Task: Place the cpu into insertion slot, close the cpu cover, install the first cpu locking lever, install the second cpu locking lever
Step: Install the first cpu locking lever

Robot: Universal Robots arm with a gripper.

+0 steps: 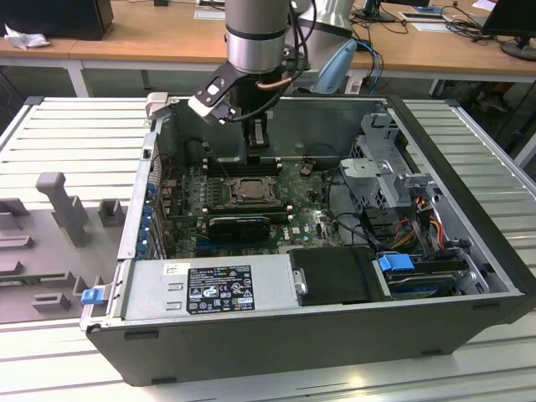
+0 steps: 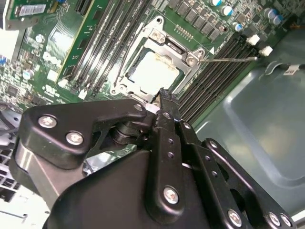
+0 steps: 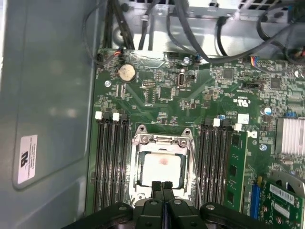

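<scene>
Bench: pale ribbed metal table (image 1: 67, 126), grey moulded blocks (image 1: 54, 201) on the exterior view's left. Behind it, long wooden desks (image 1: 151, 38) carrying cables (image 1: 456, 29) and a monitor stand (image 1: 521, 48). Light even.

Ribbed metal bench (image 1: 75, 126) under open computer case (image 1: 335, 335), grey fixtures (image 1: 54, 197) alongside.

End effector (image 3: 162, 185) hides part of the cpu cover (image 3: 161, 141).

Open computer case (image 1: 318, 335) on slatted tabletop (image 1: 75, 126). Power supply (image 1: 209, 289) along near wall, drive cage (image 1: 381, 167) at exterior view's right. Memory slots (image 3: 110, 162), coin battery (image 3: 126, 72) on green board (image 3: 162, 100). Grey shaped block (image 1: 54, 197) outside case, exterior view's left.
</scene>
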